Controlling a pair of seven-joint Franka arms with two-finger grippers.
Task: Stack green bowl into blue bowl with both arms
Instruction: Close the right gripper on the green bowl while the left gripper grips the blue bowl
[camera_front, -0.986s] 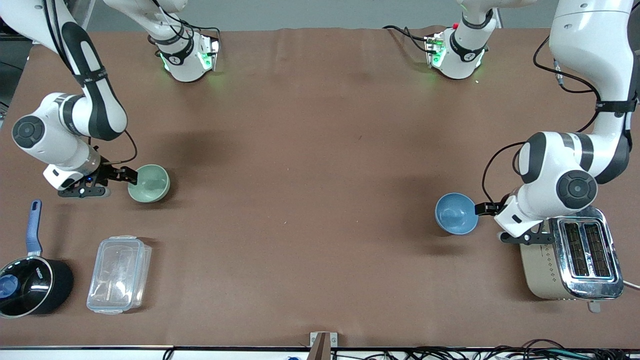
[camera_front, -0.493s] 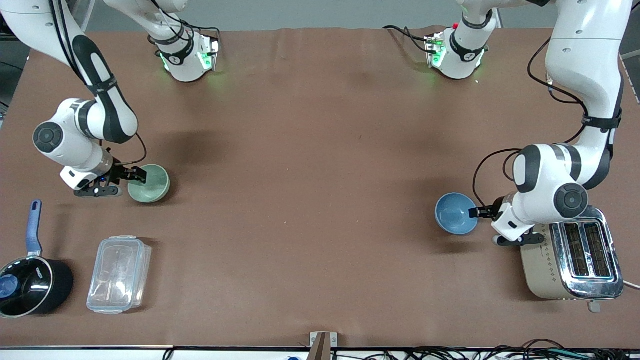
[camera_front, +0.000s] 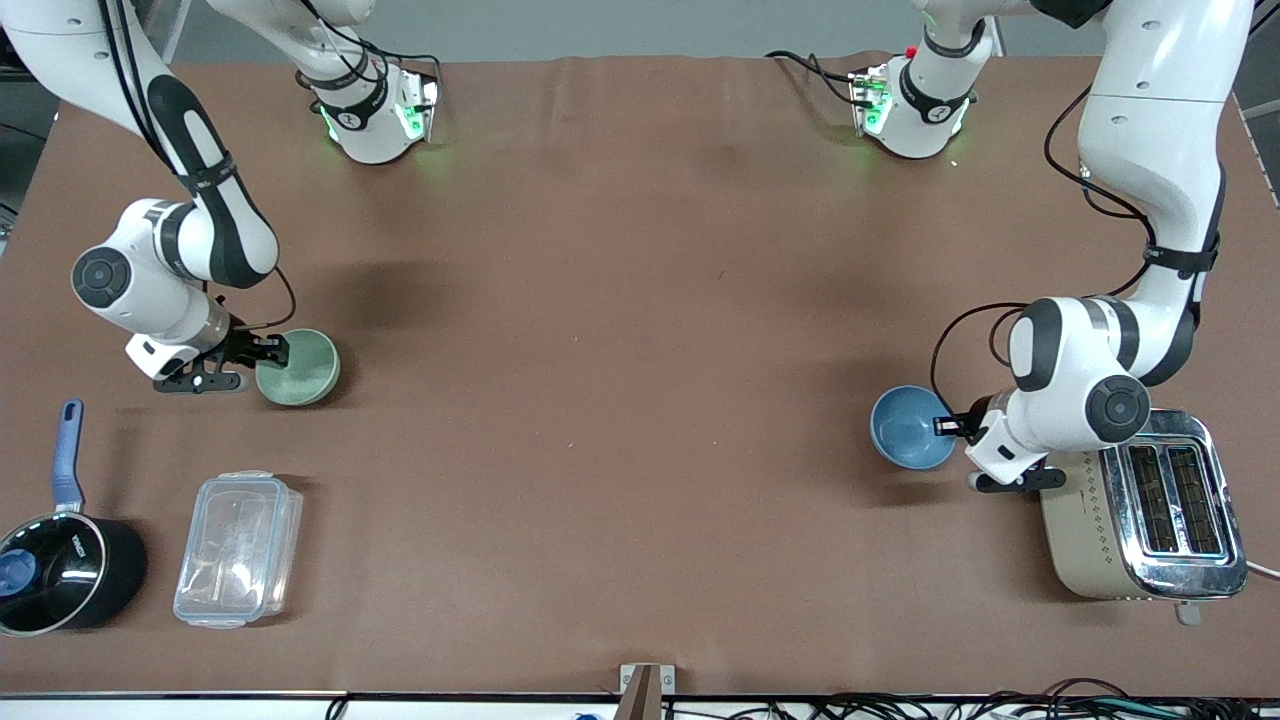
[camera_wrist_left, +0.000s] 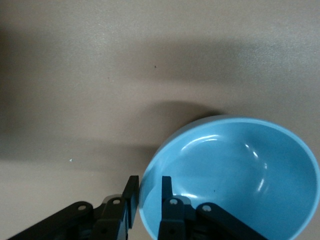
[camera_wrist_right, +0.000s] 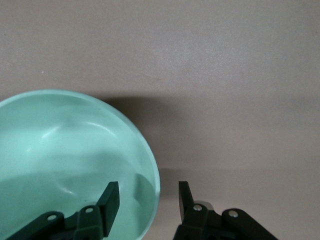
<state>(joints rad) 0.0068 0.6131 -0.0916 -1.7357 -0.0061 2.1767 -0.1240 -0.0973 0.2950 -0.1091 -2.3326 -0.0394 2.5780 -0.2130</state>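
Front view shows, at the right arm's end of the brown table, a black saucepan with a blue handle and a clear plastic lidded box near the camera-side edge. Farther from the camera, the small round pale mint-green bowl sits with the right gripper straddling its rim, fingers apart. Toward the left arm's end, the left gripper is closing on the rim of the small round sky-blue bowl, just beside a chrome two-slot toaster.
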